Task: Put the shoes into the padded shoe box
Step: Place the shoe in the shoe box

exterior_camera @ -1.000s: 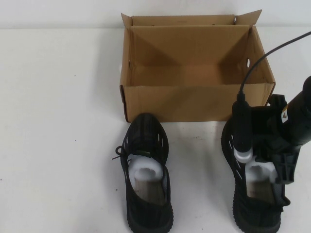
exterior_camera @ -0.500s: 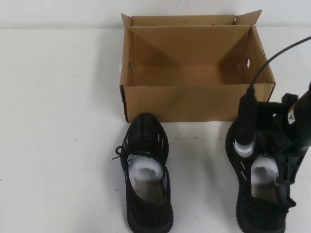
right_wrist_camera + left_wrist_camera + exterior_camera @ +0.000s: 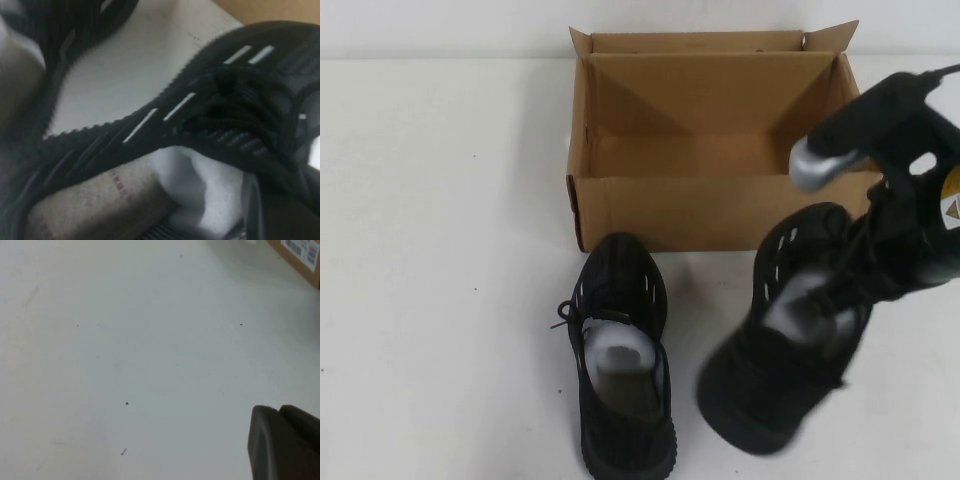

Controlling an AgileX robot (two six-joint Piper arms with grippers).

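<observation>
The brown cardboard shoe box (image 3: 720, 210) stands open at the back middle of the table. One black knit sneaker (image 3: 620, 360) with white stuffing lies on the table in front of the box, toe toward it. My right gripper (image 3: 855, 295) is shut on the collar of the other sneaker (image 3: 770, 370) and holds it lifted and tilted, toe up toward the box's front right corner. In the right wrist view this sneaker (image 3: 225, 100) fills the frame, with the gripper (image 3: 265, 205) at its opening. My left gripper (image 3: 282, 445) hovers over bare table, fingertips together, and is out of the high view.
The white table (image 3: 440, 250) spreads wide on the left of the box. A box corner with a barcode label (image 3: 302, 255) shows in the left wrist view. The resting sneaker (image 3: 75, 25) and a box edge (image 3: 270, 7) show in the right wrist view.
My right gripper has lifted the right sneaker off the table and swung it up and left toward the box, tilting it. The other sneaker and the box have not moved.
</observation>
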